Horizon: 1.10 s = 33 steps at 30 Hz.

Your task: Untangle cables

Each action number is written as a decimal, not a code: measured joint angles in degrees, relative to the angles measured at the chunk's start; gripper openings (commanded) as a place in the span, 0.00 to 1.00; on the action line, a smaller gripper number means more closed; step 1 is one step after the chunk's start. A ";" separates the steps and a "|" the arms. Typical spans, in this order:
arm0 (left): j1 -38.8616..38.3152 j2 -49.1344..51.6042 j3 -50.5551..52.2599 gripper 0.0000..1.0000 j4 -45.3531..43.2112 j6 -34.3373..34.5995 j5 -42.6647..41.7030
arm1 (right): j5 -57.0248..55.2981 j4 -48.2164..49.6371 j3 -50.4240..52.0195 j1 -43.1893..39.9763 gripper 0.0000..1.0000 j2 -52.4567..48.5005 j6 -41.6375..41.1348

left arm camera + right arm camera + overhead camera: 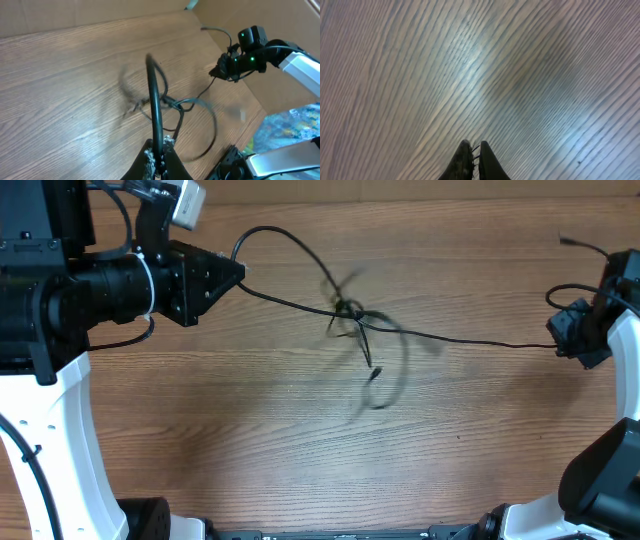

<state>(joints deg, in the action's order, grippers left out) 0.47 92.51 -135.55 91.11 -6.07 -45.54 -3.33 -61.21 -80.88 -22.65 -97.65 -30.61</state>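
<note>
The cables [348,310] are thin black wires knotted together mid-table, with blurred loops and a small plug end [375,372] hanging below the knot. One strand runs taut from my left gripper [238,275] through the knot to my right gripper [558,340]. In the left wrist view my left gripper [161,154] is shut on a black cable that arcs up and over to the knot [172,104]. In the right wrist view my right gripper [474,150] is shut, with thin wire strands between its fingers. Only wood shows beyond it.
The wooden table [200,430] fills the views. A thin black wire end [572,243] lies at the far right by the right arm. The right arm [250,55] shows in the left wrist view, with colourful material [295,125] past the table edge.
</note>
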 measured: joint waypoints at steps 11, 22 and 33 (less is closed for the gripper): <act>0.92 -0.04 0.00 0.04 -2.80 1.36 5.73 | -4.87 0.35 0.00 -5.22 0.04 0.00 3.43; 9.11 -0.04 0.00 0.04 -5.86 7.28 13.09 | -4.33 0.96 0.00 -17.99 0.04 -0.02 4.79; 10.51 -0.04 -0.04 0.04 -6.05 8.66 11.61 | 26.53 8.00 0.00 -17.75 1.00 -0.04 19.80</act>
<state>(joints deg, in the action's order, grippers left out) 10.98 92.47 -135.59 85.06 2.59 -33.93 23.20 -53.21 -80.88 -40.40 -97.69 -10.81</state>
